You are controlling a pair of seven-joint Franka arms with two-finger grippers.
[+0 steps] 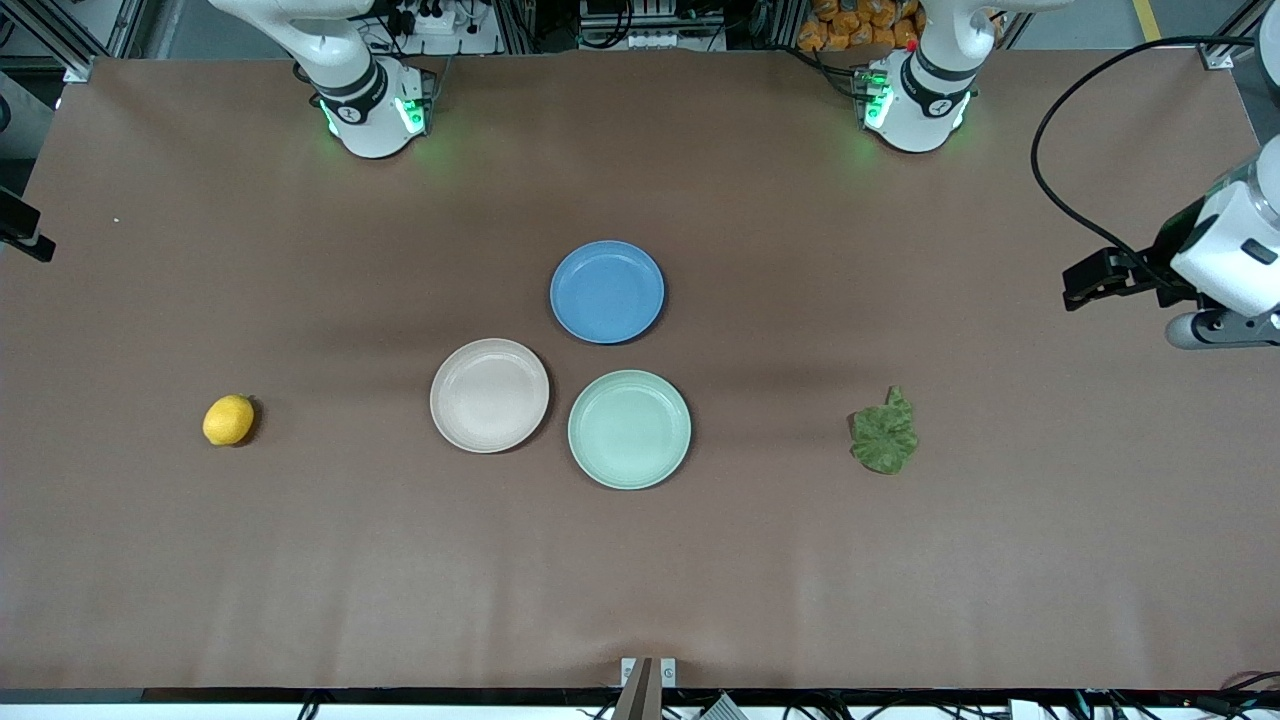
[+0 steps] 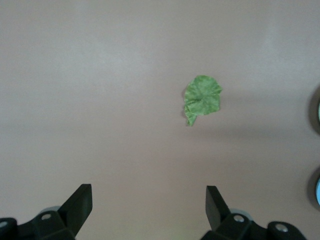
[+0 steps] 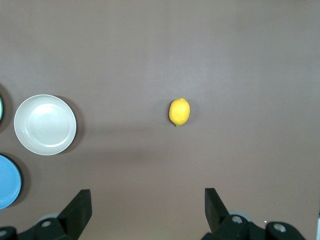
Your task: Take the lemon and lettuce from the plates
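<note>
- Brown table [image 1: 640, 580]: one flat sheet reaching all four edges; wide bare strips run along the camera-side edge and both short ends.
- Lemon [image 1: 229, 419]: yellow, lying on the bare table toward the right arm's end, well apart from every plate, roughly midway between the base-side edge and the camera-side edge. Open surface all around it. Also seen in the right wrist view [image 3: 179, 111].
- Lettuce [image 1: 884, 432]: green, wrinkled, flat on the bare table toward the left arm's end, well apart from the plates and from the short edge there. Also seen in the left wrist view [image 2: 201, 98].
- Beige plate [image 1: 489, 395]: near the table's middle, nothing on it; just beside the green plate, a thin gap between their rims. Appears whitish in the right wrist view [image 3: 45, 124].
- Green plate [image 1: 629, 428]: nothing on it; the plate nearest the camera-side edge.
- Blue plate [image 1: 607, 291]: nothing on it; farther from the front camera than the other two, close to both but touching neither.
- Left gripper [image 2: 149, 204]: up in the air over the left arm's end of the table, fingers [image 2: 80, 202] spread wide, nothing between them; it shows with its arm at the front view's border.
- Right gripper [image 3: 148, 206]: raised over the right arm's end of the table, fingers [image 3: 79, 205] spread wide and holding nothing; the lemon lies below on the table.
</note>
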